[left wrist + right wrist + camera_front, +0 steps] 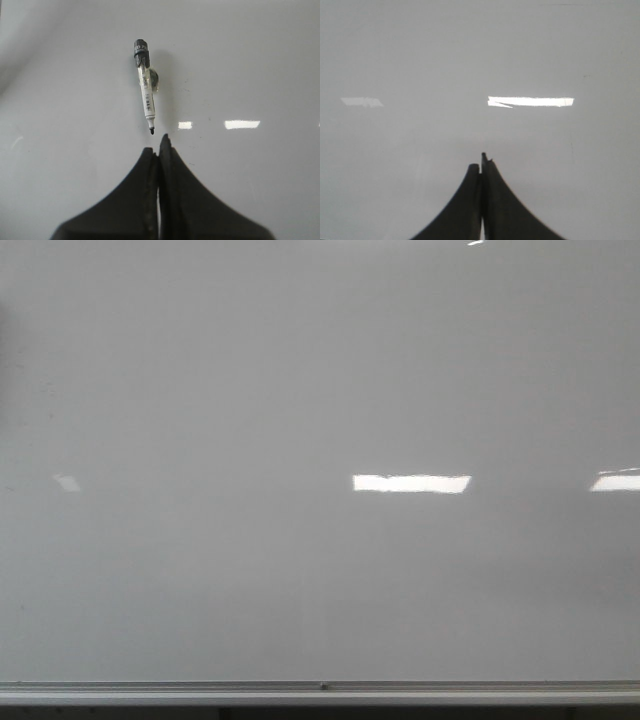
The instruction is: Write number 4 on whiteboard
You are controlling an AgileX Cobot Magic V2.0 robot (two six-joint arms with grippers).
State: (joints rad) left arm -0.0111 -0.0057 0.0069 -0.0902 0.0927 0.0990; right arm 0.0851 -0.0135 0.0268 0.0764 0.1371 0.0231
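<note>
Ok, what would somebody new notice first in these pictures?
Mostly the blank whiteboard filling the front view, with bright light reflections and a silver rail along its near edge; no number is drawn yet. In the left wrist view an uncapped marker lies on the board just beyond the closed left gripper.

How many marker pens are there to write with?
1. A single marker lies uncapped on the whiteboard, just ahead of the closed left gripper. It shows only in the left wrist view; others could lie outside the cameras' sight.
</note>
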